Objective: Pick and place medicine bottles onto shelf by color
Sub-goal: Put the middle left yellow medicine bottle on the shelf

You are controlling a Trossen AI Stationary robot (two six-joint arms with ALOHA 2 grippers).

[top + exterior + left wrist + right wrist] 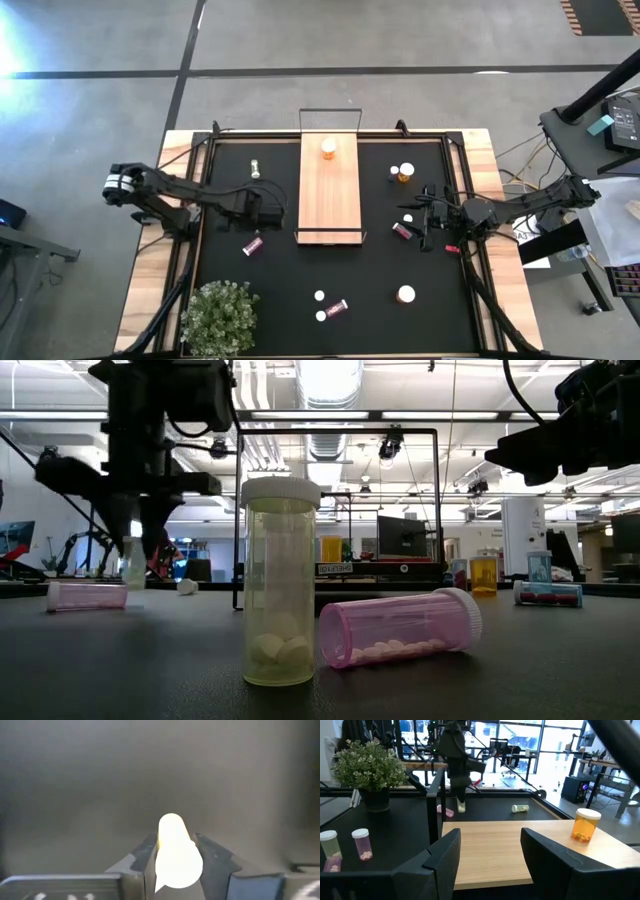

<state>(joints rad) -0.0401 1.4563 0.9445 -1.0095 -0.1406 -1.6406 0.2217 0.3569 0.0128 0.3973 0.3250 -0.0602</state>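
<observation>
My left gripper (pixel 268 212) stands left of the light-wood shelf (pixel 329 205), points down and is shut on a pale medicine bottle (pixel 175 851) with a white cap. An amber bottle (pixel 328 149) stands on the shelf's far end. Another pale bottle (pixel 256 169) lies on its side far left, and a pink bottle (pixel 253 245) lies just nearer than my left gripper. My right gripper (pixel 490 865) waits open at the table's right side, level, facing the shelf, with nothing between its fingers. My left gripper pinches the pale bottle between its two fingers, which come from above on opposite sides of its upper body just under the white cap (pixel 179 870). The bottle hangs upright below the fingers (pixel 461 806). I cannot tell whether its bottom is clear of the mat.
On the right are a standing amber bottle (pixel 405 172), a lying pink one (pixel 402 231) and a small red bit (pixel 451 248). Near the front edge stand a pale bottle (pixel 280 595), a lying pink one (pixel 395 630) and an amber one (pixel 406 294). A potted plant (pixel 220 318) fills the near left corner.
</observation>
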